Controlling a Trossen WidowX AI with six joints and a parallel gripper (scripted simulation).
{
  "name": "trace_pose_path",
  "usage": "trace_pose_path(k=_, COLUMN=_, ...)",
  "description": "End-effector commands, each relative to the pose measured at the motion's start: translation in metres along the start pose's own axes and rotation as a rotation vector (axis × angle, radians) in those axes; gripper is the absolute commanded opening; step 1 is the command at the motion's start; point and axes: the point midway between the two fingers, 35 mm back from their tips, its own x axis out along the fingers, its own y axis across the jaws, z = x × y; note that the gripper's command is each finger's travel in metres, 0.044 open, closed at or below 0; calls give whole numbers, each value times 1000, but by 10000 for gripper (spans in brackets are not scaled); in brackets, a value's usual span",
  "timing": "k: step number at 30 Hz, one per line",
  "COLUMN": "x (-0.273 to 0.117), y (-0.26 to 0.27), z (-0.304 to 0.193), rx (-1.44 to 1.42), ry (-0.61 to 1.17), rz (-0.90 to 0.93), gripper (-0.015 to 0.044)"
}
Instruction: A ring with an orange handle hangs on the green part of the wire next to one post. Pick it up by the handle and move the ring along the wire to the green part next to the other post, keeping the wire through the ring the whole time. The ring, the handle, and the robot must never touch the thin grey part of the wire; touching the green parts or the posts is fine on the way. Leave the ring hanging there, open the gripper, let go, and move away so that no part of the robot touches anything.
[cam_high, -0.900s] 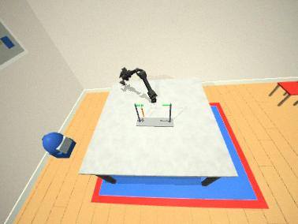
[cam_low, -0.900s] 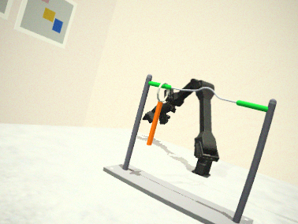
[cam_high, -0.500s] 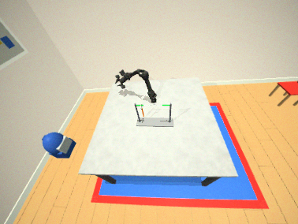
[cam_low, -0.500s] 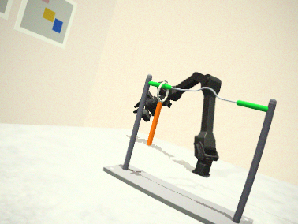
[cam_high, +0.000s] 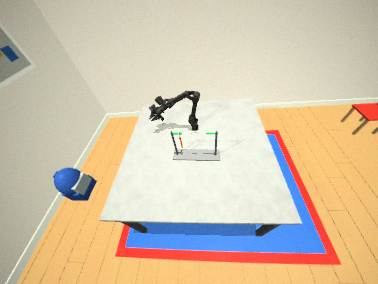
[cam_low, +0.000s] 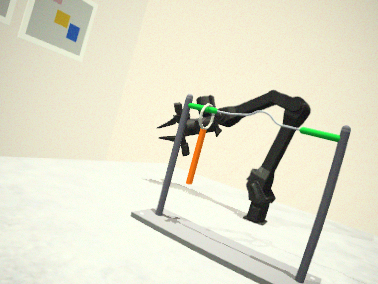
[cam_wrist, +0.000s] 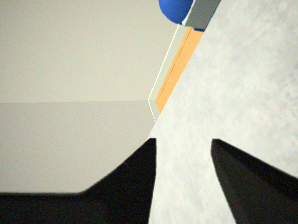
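Note:
The ring (cam_low: 200, 119) hangs on the green part (cam_low: 195, 106) (cam_high: 175, 133) next to the left post (cam_low: 172, 160) (cam_high: 174, 145), with the wire through it. Its orange handle (cam_low: 196, 156) (cam_high: 181, 143) points down. The thin grey wire (cam_low: 237, 114) runs on to the other green part (cam_low: 320, 134) (cam_high: 211, 133) at the right post (cam_low: 325, 200) (cam_high: 216, 144). My gripper (cam_high: 156, 119) (cam_low: 158, 132) (cam_wrist: 183, 145) is partly open and empty. It is in the air, behind and left of the left post in the top view, apart from the handle. The wrist view shows neither ring nor wire.
The posts stand on a grey base (cam_high: 197, 157) (cam_low: 200, 240) on the pale table (cam_high: 200, 195). My arm (cam_high: 194, 112) (cam_low: 280, 135) rises behind the wire frame. A blue rounded object (cam_high: 67, 182) (cam_wrist: 175, 9) is beyond the table's left edge. A red table (cam_high: 367, 111) stands far right.

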Motion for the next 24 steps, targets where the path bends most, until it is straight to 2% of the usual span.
trace_pose_path(k=1, x=-5, y=0, z=-48, rx=-214, ry=102, rz=41, gripper=160)
trace_pose_path(k=11, x=-36, y=-26, z=-173, rx=-821, ry=363, rz=254, gripper=160)
trace_pose_path(k=24, x=-98, y=-94, z=-290, rx=-1514, ry=549, rz=801, gripper=160)
